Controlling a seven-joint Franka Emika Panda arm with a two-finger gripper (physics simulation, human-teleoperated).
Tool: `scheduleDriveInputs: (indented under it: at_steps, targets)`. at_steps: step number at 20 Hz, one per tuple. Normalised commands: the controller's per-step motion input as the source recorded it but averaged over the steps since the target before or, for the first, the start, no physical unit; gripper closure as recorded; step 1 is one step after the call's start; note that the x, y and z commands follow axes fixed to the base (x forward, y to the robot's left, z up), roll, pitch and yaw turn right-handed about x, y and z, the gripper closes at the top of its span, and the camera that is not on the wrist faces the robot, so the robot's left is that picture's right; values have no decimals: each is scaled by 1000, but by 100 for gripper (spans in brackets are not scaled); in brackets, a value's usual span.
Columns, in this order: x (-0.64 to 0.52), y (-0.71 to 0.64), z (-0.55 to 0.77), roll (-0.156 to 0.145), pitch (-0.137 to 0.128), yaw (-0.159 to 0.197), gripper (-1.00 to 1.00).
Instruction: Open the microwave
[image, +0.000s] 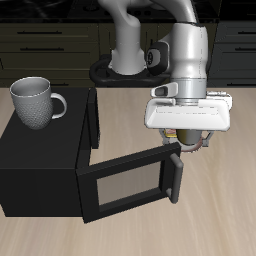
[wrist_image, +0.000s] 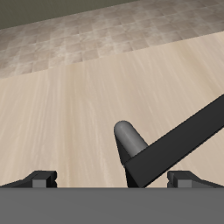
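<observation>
**Microwave door swung partway out, pincer at the handle end**

The microwave (image: 40, 165) sits on the counter (image: 225, 200), a grey mug (image: 35, 101) standing on its top. Its door (image: 125, 188) is already swung out from the body and stands at a wide angle, the hinge on the side next to the box and the free edge pointing away from it across the counter. The door's long axis runs roughly level from hinge to handle; the grey bar handle (image: 174, 176) at the free end stands upright.

The pincer (image: 187, 141) hangs from the arm just above and slightly beyond that handle, so the handle lies directly below it, a little nearer the front edge of the counter. In the wrist view the handle (wrist_image: 131, 144) rises close between the two fingertips (wrist_image: 41, 178), which stand well apart on either side; the pincer is spread and grips nothing.

Judging by this, the door looks largely open. Any further swing would push the handle end in an arc away from the box, about the upright hinge.
</observation>
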Motion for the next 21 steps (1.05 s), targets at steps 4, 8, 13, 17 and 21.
scheduleDriveInputs:
  at_steps: [4, 8, 13, 17, 21]
  targets:
    - [164, 45, 33, 1, 0, -21, -100]
    - [228, 159, -1, 53, -13, 9, -100]
    - [248, 6, -1, -16, -2, -31, -100]
    - [323, 58, -18, -28, 30, -45, -100]
    - [232, 144, 59, 12, -2, -20, -100]
